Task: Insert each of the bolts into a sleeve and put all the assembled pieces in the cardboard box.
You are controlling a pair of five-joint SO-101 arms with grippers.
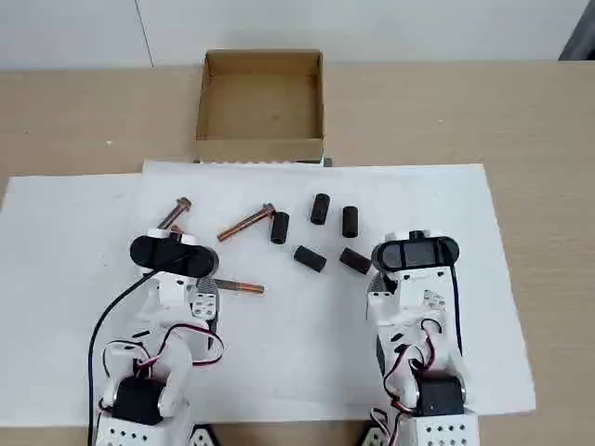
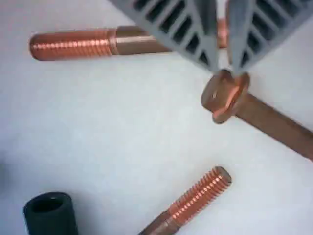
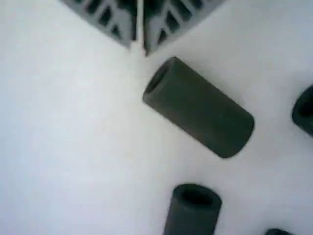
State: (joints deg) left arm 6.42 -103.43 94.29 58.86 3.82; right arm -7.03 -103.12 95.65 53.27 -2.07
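Saw a tan wood-grain desk (image 1: 74,111) from the high view. A big white sheet (image 1: 307,362) lay flat on its near half, with bare desk showing past it on the left, right and far sides. Behind the desk I had a pale wall (image 1: 390,23) with one thin slanted seam. A dark object (image 1: 580,42) cut into the far right corner; couldn't tell what it was.

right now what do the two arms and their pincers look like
Both the left arm and right arm are white shells with black motors, a black oval wrist camera and looped red, black and white wires. The left pincer and right pincer have grey ribbed fingers tapering to points.
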